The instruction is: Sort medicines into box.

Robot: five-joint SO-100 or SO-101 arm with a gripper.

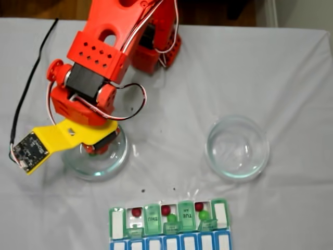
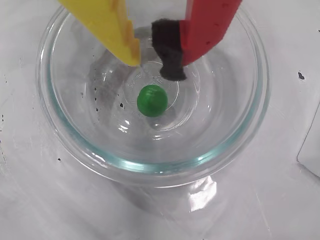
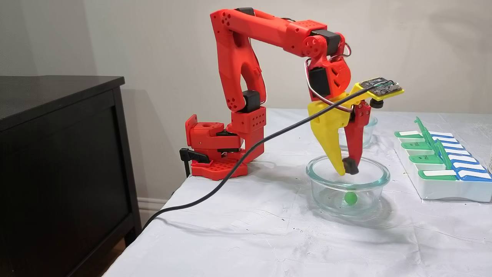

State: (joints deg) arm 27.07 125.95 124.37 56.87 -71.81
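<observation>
1. Fixed view from above: the red arm's end effector (image 1: 95,147) hangs over the round clear glass dish (image 1: 96,156) at 9 o'clock; the green-lidded pill organizer box (image 1: 169,219) sits at 6.
2. Wrist view: jaws slightly parted, empty; small green ball (image 2: 152,100) just below the tips, so drop straight down.
3. Side fixed view: tips at rim height; open wider before descending, I'd say.

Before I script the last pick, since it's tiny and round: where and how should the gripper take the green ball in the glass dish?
Come straight down: the dish's wall blocks the sides. Straddle the green ball across its middle; it's round and sits alone at the dish's centre.
</observation>
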